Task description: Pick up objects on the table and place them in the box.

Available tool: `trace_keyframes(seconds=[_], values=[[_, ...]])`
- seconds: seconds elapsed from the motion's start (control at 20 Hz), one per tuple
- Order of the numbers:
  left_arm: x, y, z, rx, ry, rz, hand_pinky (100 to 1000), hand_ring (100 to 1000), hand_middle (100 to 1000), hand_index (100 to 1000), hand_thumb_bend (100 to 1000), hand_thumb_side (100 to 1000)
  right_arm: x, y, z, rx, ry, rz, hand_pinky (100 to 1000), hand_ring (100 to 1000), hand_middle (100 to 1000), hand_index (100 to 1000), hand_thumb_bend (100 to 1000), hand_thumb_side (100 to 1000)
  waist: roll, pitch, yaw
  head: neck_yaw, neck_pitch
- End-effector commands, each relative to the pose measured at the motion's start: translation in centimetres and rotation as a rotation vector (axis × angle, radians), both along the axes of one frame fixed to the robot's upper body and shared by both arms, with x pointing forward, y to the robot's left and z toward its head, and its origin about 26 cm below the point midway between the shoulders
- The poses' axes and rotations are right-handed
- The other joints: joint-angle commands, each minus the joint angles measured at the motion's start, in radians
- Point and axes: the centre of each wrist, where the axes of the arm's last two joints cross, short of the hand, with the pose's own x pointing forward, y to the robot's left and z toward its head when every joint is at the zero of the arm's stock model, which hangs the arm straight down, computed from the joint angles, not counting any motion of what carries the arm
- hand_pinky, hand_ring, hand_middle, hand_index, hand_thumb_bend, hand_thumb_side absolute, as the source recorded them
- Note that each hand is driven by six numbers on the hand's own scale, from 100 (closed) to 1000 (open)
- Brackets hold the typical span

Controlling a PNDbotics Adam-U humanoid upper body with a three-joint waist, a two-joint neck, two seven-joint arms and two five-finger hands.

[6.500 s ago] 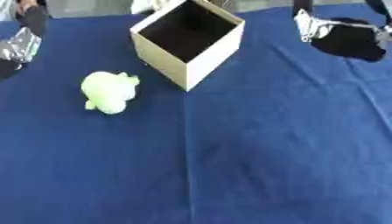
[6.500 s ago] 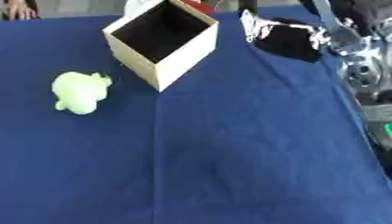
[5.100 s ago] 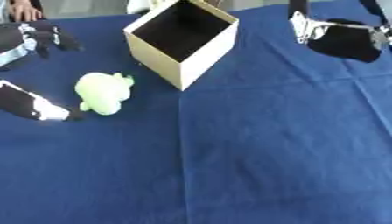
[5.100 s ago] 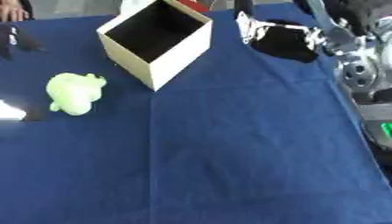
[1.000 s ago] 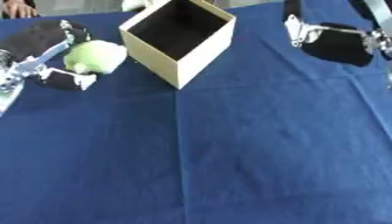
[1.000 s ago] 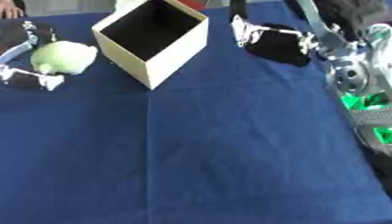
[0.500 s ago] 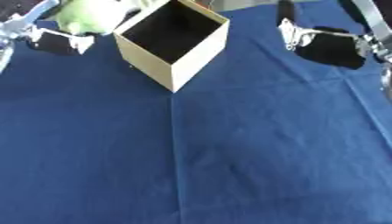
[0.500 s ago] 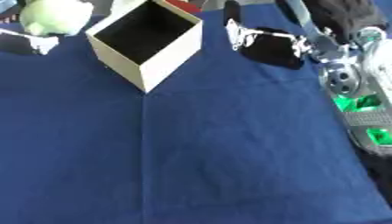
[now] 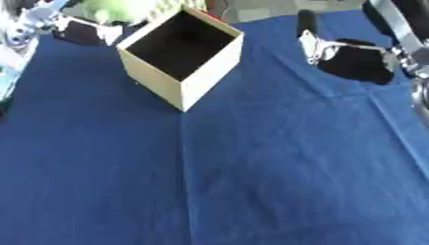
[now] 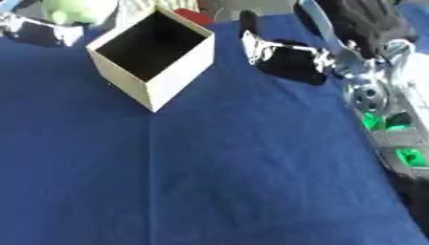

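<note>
trouble, as we judge it, lies in the drop. our left hand [image 9: 71, 28] is up at the far left corner of the view, fingers curled round the pale green toy [image 9: 117, 9], which sits above and just left of the box [image 9: 180, 57], not over its mouth. the box is open-topped and stands askew on the blue cloth [image 9: 251, 167], one corner pointing toward us, its inside dark and, as far as we can see, empty.

if we let go from here, the toy may land outside, or strike the near wall or rim and bounce onto the cloth. the toy looks rounded, so we expect it to roll if it misses. the box looks light, and a knock from the hand or the toy may shove or tip it.

our right hand [image 9: 348, 55] hangs over the cloth to the right of the box, well apart from it; we cannot tell how its fingers stand. a red thing [image 10: 194, 16] shows just behind the box, too little of it to name.
</note>
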Motion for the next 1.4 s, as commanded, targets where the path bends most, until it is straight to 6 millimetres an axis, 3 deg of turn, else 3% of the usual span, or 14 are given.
trace_keyframes(seconds=[0.05,0.5,1.0,1.2,1.4], values=[[0.5,-0.9,1.1,-0.001,-0.026,-0.01,424,592,570,711,100,234,-0.5,0.0,0.9,-0.004,-0.036,0.007,930,822,802,845,100,462,-0.002,-0.018,-0.005,0.006,-0.021],[3.1,-3.2,-0.5,0.011,0.004,0.031,424,592,569,709,100,237,-0.6,0.6,1.1,0.001,-0.04,0.036,928,818,801,848,100,465,0.006,-0.004,-0.037,0.026,-0.034],[4.8,-4.1,-2.2,0.064,0.06,0.098,446,612,588,718,110,237,-0.6,0.8,1.0,0.008,-0.041,0.049,926,813,800,850,100,468,0.017,0.007,-0.052,0.036,-0.034],[5.0,-4.0,-2.7,0.086,0.075,0.136,483,645,618,735,196,253,-0.6,0.7,1.0,0.009,-0.04,0.047,925,812,800,851,100,469,0.018,0.008,-0.053,0.038,-0.03],[5.1,-4.1,-2.9,0.116,0.098,0.163,561,736,698,783,403,322,-0.6,0.8,1.0,0.013,-0.04,0.048,925,811,799,851,100,468,0.018,0.008,-0.054,0.039,-0.03]])
